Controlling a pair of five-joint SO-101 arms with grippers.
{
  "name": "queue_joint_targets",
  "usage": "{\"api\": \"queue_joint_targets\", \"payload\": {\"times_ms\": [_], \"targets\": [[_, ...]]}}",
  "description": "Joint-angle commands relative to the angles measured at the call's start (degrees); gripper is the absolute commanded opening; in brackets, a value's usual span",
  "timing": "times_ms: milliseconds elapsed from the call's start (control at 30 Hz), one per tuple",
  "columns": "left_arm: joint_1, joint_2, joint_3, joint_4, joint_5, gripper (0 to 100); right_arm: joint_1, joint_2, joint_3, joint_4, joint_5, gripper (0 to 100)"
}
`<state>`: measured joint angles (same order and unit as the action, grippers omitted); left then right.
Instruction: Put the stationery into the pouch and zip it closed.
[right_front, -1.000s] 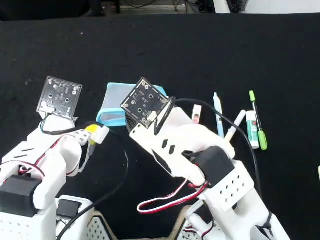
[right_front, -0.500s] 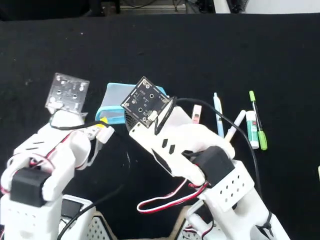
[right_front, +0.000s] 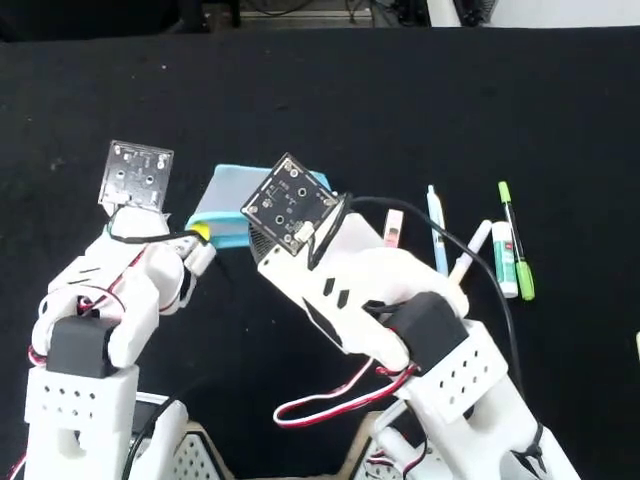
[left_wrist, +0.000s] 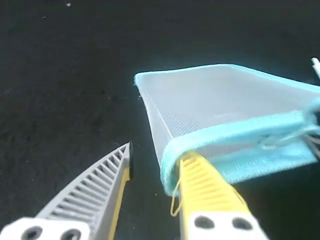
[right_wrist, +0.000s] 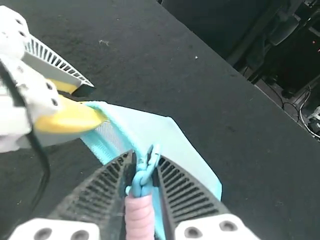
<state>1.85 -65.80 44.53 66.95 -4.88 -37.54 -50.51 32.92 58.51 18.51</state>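
Black cloth table (right_front: 400, 100). Left gripper (left_wrist: 156, 154) part open, yellow finger (left_wrist: 205, 185) touching pouch (left_wrist: 220, 100) rim; right gripper (right_wrist: 145, 159) pinching zipper pull (right_wrist: 144, 172).

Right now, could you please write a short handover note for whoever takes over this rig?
Left gripper: open, its yellow finger at the pouch's end rim, grey finger apart from it.
Right gripper: shut on the zip pull.
Blue pen, white pen, green pen, glue stick and a small pink item lie on the table on the right arm's side, outside the pouch.
Done: nothing loaded yet.
Left: put all the stationery in, zip it closed.
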Motion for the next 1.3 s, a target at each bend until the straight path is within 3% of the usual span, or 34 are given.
{"api": "queue_joint_targets", "payload": {"times_ms": [0, 133, 233, 400, 667, 1067, 1267], "targets": [[-1.1, -0.6, 0.2, -1.7, 0.4, 14, -0.2, -1.8, -0.2, -0.1, 0.4, 1.1], [-1.1, -0.6, 0.1, -1.7, 0.4, 13, -0.2, -1.8, 1.2, 0.1, 0.4, 1.1], [-1.1, -0.6, 0.1, -1.6, 0.1, 3, 0.5, -1.9, 2.1, 0.2, 0.4, 1.1], [-1.8, -0.8, -0.3, -1.1, 0.1, 3, 6.2, -1.9, 2.3, 0.1, 0.4, 1.1], [-10.4, -8.3, -4.0, -1.1, 0.0, 3, 14.1, -1.9, 1.9, 0.1, 0.4, 1.1], [-13.3, -10.3, -2.0, -0.1, -2.9, 3, 14.8, -1.9, 1.6, 0.4, 0.3, 1.1], [-13.2, -10.5, -0.9, 4.7, -2.9, 3, 14.5, -2.2, 1.7, 7.6, 0.0, 1.1]]}}
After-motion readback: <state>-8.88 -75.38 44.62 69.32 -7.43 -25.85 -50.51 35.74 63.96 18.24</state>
